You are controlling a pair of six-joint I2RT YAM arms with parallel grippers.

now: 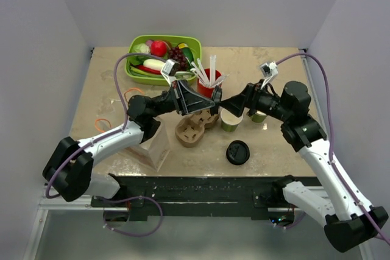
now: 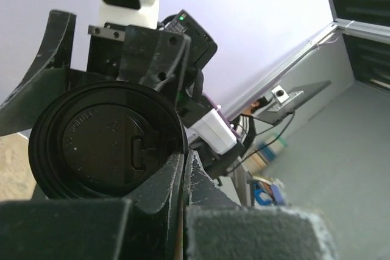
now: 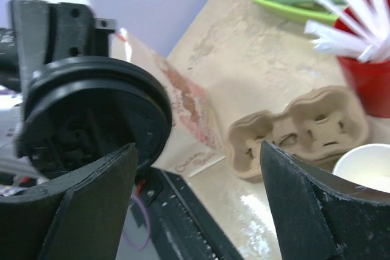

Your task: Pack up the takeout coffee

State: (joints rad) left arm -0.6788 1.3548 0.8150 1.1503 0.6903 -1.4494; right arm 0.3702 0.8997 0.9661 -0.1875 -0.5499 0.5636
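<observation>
Two claws meet nose to nose over the middle of the table. The left gripper is clamped tight, fingers pinching the rim of a black lid at about its 4 o'clock edge and holding it up on edge in the air. Facing it, the right gripper stands wide, with nothing in it. In the right wrist view the lid sits just beside one finger, not touched.

The green paper cup stands upright and uncapped on the table just below the two claws, at 3 o'clock of the cardboard cup carrier. A second lid lies flat at 6 o'clock of the cup.

The cup looks light and thin-walled, so a hard squeeze would likely buckle it. Mid-wall with a gentle grip seems the place. I can't tell whether it holds liquid. The lid looks like slick, light plastic, best taken by the rim.

The left arm stretches in from 7 o'clock, its forearm low beside the paper bag. The right arm folds at the elbow near 3 o'clock, its wrist pointing towards 9 o'clock.
</observation>
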